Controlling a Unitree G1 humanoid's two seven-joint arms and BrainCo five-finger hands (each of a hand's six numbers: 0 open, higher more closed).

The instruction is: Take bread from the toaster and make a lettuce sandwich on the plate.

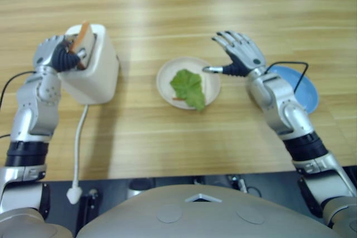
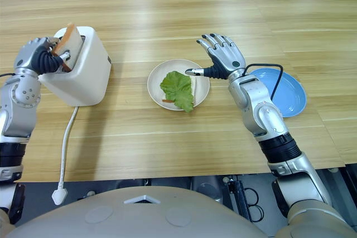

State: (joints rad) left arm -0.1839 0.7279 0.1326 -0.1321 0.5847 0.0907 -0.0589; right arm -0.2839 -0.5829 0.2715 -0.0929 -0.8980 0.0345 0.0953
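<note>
One table (image 1: pixel 223 15) carries it all. At its left stands the toaster (image 1: pixel 97 76). On the plate (image 1: pixel 163 79) at centre, lettuce (image 1: pixel 188 87) is laid over a slice (image 2: pixel 193 85). The toast (image 1: pixel 83 33) is seen upright in the toaster slot, pinched by the curled fingers of the left hand (image 1: pixel 56 54). The right hand (image 1: pixel 241 53) is held spread and empty just beside the plate. If the toast is pulled at an angle, the toaster could be dragged or tipped. With so thin a pinch, the toast could be dropped.
</note>
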